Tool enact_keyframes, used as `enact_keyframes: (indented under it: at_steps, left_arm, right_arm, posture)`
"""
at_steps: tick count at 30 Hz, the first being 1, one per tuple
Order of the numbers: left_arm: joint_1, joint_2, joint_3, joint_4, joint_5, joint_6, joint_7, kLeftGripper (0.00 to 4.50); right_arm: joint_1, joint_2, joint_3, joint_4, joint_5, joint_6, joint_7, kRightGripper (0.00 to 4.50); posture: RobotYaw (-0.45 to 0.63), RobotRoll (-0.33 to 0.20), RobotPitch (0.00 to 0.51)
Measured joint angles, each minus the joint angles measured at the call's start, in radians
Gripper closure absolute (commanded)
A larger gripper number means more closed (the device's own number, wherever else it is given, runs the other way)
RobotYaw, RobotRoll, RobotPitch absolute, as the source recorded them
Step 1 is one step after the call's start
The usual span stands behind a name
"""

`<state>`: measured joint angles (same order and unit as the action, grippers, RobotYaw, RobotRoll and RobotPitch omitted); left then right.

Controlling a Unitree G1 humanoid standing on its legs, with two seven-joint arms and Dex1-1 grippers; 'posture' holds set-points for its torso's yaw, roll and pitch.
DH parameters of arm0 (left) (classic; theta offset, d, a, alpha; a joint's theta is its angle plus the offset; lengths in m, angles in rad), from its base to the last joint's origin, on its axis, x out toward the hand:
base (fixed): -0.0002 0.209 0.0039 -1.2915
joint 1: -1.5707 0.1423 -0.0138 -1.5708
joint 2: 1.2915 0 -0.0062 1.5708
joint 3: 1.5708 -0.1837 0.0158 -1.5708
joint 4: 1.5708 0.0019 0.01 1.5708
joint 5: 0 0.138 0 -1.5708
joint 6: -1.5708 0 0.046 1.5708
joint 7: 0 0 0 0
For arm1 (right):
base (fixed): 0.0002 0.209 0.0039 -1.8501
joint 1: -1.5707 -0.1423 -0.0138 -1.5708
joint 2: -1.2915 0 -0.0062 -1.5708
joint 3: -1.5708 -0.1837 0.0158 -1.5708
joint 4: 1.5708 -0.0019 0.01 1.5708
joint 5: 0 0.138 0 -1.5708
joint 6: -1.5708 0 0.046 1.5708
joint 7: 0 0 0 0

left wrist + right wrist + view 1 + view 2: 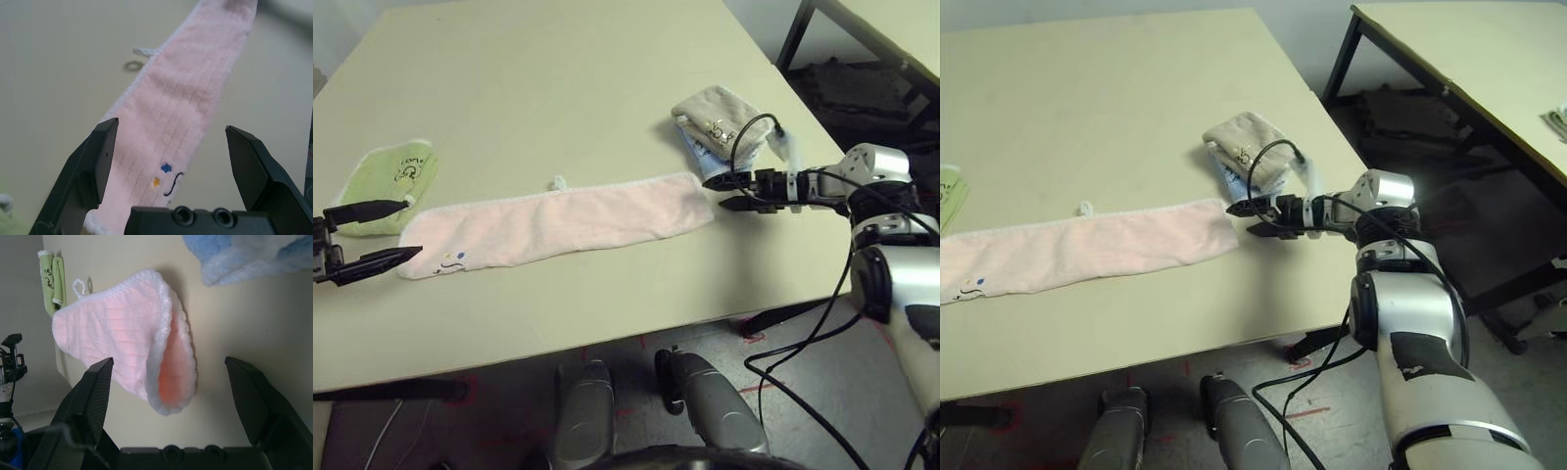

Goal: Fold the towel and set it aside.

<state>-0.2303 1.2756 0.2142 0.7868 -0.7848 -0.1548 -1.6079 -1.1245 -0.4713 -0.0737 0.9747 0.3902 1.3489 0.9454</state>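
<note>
Both sets of jaws, left (391, 231) and right (729, 193), are held wide at the ends of the pink towel (558, 225); beneath them a beige table (529, 108) is seen, with grey floor (636, 392) below.

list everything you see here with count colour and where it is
pink towel: one, pale pink with white edging, folded into a long strip across the table
green towel: one, light green, beyond the strip's left end
tan cloth: one, tan, on the blue cloth
blue cloth: one, light blue, beyond the strip's right end
table: one, beige, under the towels
left gripper: one, black, open, at the strip's left end
right gripper: one, black, open, at its right end
</note>
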Motion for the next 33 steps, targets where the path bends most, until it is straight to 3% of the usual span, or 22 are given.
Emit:
enact_keyframes:
  at_steps: [16,20,24,29,33]
  left_arm:
    - [-0.054,-0.011,-0.046,0.001,0.003,0.0,0.0,0.03]
    - [-0.061,-0.022,-0.061,0.0,0.003,0.0,0.0,0.0]
    - [-0.064,-0.027,-0.066,0.0,0.005,0.0,0.0,0.0]
    - [-0.072,-0.029,-0.073,0.0,0.005,0.0,0.0,0.0]
    - [-0.075,-0.03,-0.077,-0.001,0.006,0.0,0.0,0.0]
  right_arm:
    - [0.012,0.091,0.001,-0.074,0.022,0.047,-0.031,0.0]
    - [0.028,0.11,-0.014,-0.078,0.03,0.055,-0.055,1.11]
    - [0.053,0.119,-0.021,-0.089,0.034,0.074,-0.074,2.74]
    - [0.1,0.104,0.003,-0.172,0.052,0.119,-0.068,4.46]
    - [0.14,0.048,0.043,-0.248,0.076,0.159,-0.051,4.46]
  posture:
    - [-0.03,0.0,0.2]
    - [-0.03,0.0,0.2]
    - [-0.03,0.0,0.2]
    - [-0.03,0.0,0.204]
    - [-0.04,0.0,0.206]
